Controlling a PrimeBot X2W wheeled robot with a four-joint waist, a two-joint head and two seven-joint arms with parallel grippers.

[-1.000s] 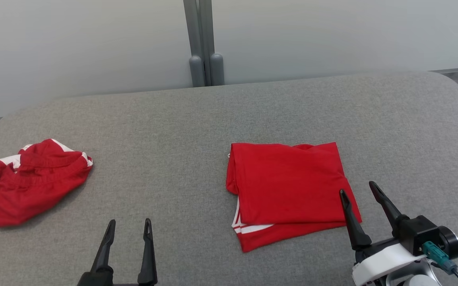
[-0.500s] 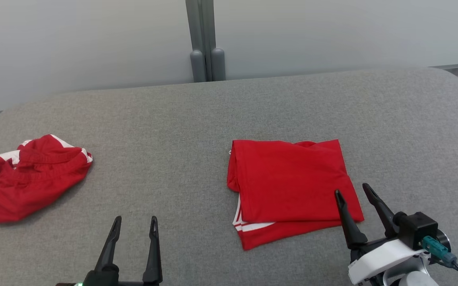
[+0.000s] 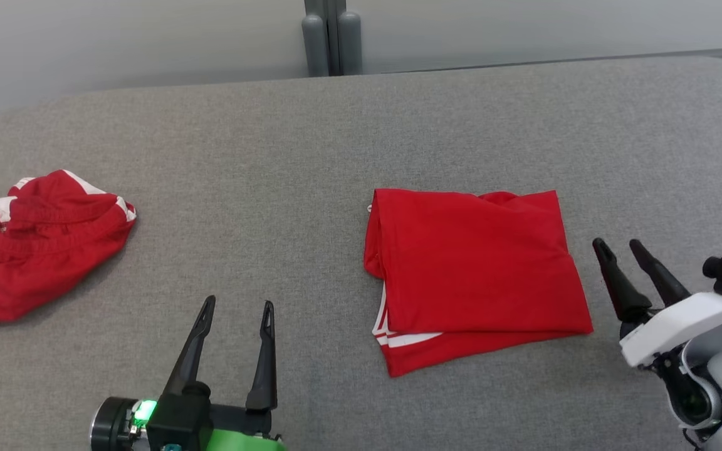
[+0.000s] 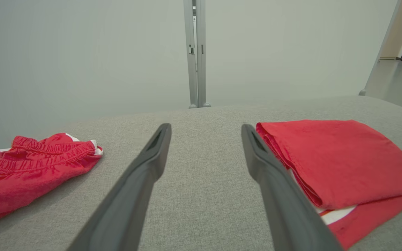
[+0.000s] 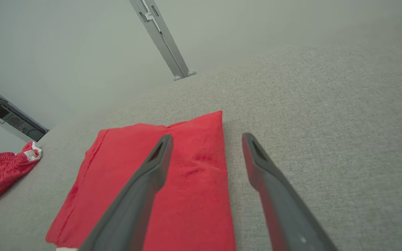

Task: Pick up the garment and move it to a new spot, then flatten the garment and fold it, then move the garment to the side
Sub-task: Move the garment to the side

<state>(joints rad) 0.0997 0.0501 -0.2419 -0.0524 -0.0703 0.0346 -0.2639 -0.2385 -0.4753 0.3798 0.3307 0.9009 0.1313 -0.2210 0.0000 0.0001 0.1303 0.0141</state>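
A red garment (image 3: 474, 275) with white stripes lies folded into a neat rectangle right of centre on the grey padded surface (image 3: 311, 156). It also appears in the left wrist view (image 4: 340, 160) and the right wrist view (image 5: 166, 184). My right gripper (image 3: 618, 245) is open just off the garment's right edge, with nothing between its fingers. My left gripper (image 3: 239, 307) is open near the front edge, left of the folded garment, over bare fabric.
A second red garment (image 3: 29, 241) with white trim lies crumpled at the far left (image 4: 30, 167) (image 5: 5, 167). A grey post (image 3: 331, 34) stands behind the surface against a pale wall. Bare grey surface lies between the two garments.
The camera has tilted down, shifting the whole scene upward. My right gripper has drawn off the garment's lower right corner to its right side. My left gripper has come further into view.
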